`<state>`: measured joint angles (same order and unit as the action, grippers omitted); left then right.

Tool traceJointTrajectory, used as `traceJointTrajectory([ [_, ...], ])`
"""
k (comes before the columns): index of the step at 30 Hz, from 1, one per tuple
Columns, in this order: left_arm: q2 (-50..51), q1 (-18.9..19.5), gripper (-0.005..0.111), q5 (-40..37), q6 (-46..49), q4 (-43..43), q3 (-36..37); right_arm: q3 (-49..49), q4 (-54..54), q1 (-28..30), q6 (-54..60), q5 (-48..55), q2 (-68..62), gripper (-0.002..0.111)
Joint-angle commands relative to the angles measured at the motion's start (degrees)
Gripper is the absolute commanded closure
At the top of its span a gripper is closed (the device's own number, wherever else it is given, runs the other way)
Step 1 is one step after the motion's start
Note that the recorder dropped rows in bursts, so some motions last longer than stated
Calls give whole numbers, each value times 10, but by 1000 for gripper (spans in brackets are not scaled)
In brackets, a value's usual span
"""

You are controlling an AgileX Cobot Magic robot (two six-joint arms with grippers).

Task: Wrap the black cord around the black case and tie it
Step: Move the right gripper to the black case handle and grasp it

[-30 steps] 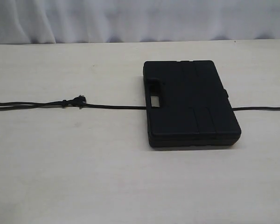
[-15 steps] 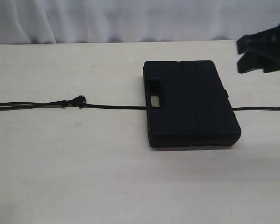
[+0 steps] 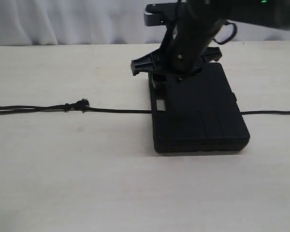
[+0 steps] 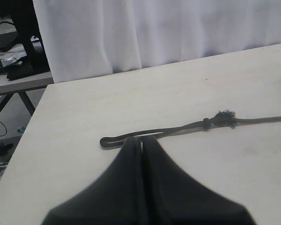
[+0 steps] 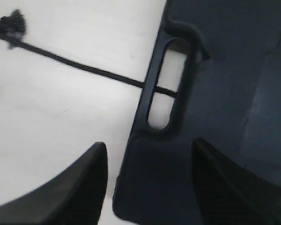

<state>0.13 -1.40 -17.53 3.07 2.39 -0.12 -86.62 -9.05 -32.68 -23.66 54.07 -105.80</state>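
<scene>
The black case (image 3: 208, 116) lies flat on the pale table, its handle cut-out (image 3: 160, 103) facing left. The black cord (image 3: 116, 110) runs under it, ending in a looped end and knot (image 3: 80, 104) at the left and a short tail (image 3: 275, 112) at the right. My right gripper (image 3: 171, 77) hangs open over the case's far handle-side corner. In the right wrist view the right gripper (image 5: 147, 154) straddles the case (image 5: 225, 70) edge near the cut-out (image 5: 164, 89), where the cord (image 5: 84, 67) crosses. My left gripper (image 4: 141, 139) is shut and empty, short of the cord's loop (image 4: 113, 140) and pointing toward it.
The pale table (image 3: 87, 174) stretches wide to the left and front of the case. A white curtain (image 3: 63, 19) hangs behind the table's far edge. In the left wrist view the table's edge (image 4: 25, 140) shows, with stands and cables beyond it.
My right arm has swung in from the right edge to hang over the case's handle end. The case and the cord lie where they were.
</scene>
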Motion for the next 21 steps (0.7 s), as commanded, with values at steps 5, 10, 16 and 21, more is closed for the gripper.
traceJointTrajectory([
  [5, -1, 1, 107, 1, 0, -1, 1, -176, -79, -42, -59, 94, -165, 57],
  [10, -1, 1, 107, 1, 0, -1, 1, -251, -84, -42, -50, 152, -246, 57],
  [16, -1, 1, 107, 1, 0, -1, 1, -266, -86, -42, -57, 115, -283, 57],
  [21, -1, 1, 107, 1, 0, -1, 1, -266, -116, -41, -71, 112, -300, 57],
])
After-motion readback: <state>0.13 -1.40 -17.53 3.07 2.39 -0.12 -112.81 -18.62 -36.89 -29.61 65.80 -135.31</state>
